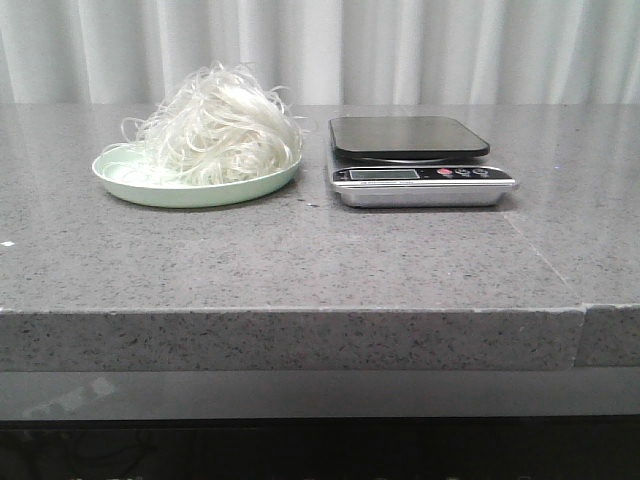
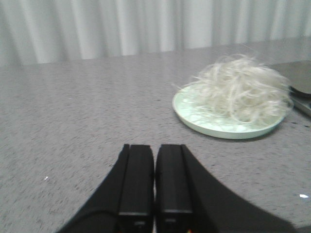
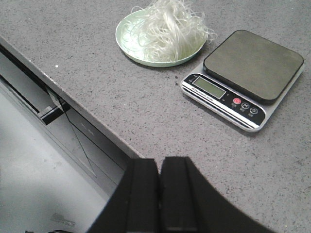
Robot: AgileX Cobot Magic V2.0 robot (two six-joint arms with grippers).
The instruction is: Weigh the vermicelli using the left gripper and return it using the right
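Note:
The vermicelli [image 1: 215, 128] is a fluffy white mound on a pale green plate [image 1: 180, 190] at the left of the grey counter. A kitchen scale [image 1: 415, 160] with a bare black platform stands just right of the plate. Neither gripper shows in the front view. My left gripper [image 2: 154, 148] is shut and empty, low over the counter, well short of the vermicelli [image 2: 240, 90] and its plate [image 2: 218, 131]. My right gripper [image 3: 159, 162] is shut and empty over the counter's front edge, away from the scale [image 3: 243, 77] and the vermicelli [image 3: 167, 26].
The counter's front edge [image 1: 290, 310] drops to a dark lower panel. A seam [image 1: 582, 320] splits the counter at the right. A white curtain [image 1: 320, 50] hangs behind. In the right wrist view the floor [image 3: 34, 165] lies below the edge.

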